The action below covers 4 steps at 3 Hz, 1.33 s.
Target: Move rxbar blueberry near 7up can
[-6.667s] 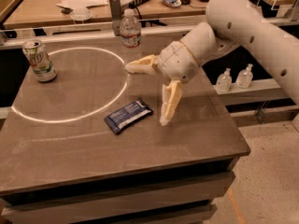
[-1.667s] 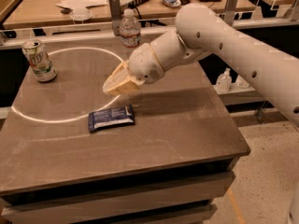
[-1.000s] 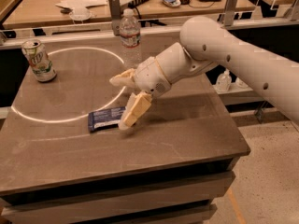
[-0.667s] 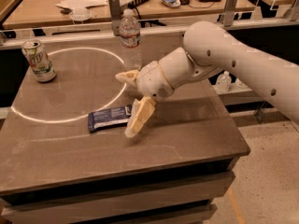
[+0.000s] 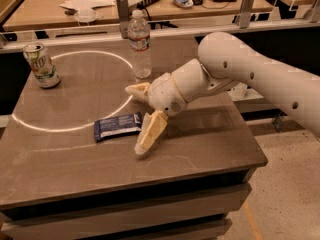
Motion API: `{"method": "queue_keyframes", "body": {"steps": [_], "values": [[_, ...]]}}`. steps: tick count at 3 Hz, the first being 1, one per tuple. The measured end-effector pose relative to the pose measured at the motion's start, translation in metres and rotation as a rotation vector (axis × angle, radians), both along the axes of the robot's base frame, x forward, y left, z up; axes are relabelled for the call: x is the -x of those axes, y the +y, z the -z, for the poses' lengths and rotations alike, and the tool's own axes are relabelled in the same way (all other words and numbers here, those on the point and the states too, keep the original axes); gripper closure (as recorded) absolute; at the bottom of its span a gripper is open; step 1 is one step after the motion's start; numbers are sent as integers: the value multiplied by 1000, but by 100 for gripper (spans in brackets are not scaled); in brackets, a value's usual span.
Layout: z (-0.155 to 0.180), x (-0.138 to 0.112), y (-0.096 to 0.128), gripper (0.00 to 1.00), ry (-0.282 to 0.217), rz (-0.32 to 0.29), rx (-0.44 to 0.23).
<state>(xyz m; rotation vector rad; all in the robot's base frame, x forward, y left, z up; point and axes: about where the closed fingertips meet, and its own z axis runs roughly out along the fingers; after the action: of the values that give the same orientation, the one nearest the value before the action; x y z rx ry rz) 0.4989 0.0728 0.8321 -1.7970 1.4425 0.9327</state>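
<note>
The rxbar blueberry [image 5: 118, 126], a dark navy wrapper, lies flat on the tabletop [image 5: 210, 144]. The 7up can [image 5: 42, 65] stands upright, well apart at its 10 o'clock. My jaws, spread wide, hang at the bar's 3 o'clock.

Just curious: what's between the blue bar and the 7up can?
Only bare table crossed by a white ring, in the camera view. The open gripper is at the bar's right end.
</note>
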Motion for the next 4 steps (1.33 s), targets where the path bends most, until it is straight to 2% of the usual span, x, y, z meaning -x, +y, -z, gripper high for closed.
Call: {"method": "queue_keyframes", "body": {"steps": [1, 3, 4], "values": [[5, 2, 0, 26, 35, -7, 14], [10, 3, 3, 72, 97, -34, 33], [8, 3, 3, 100, 97, -34, 33]]}}
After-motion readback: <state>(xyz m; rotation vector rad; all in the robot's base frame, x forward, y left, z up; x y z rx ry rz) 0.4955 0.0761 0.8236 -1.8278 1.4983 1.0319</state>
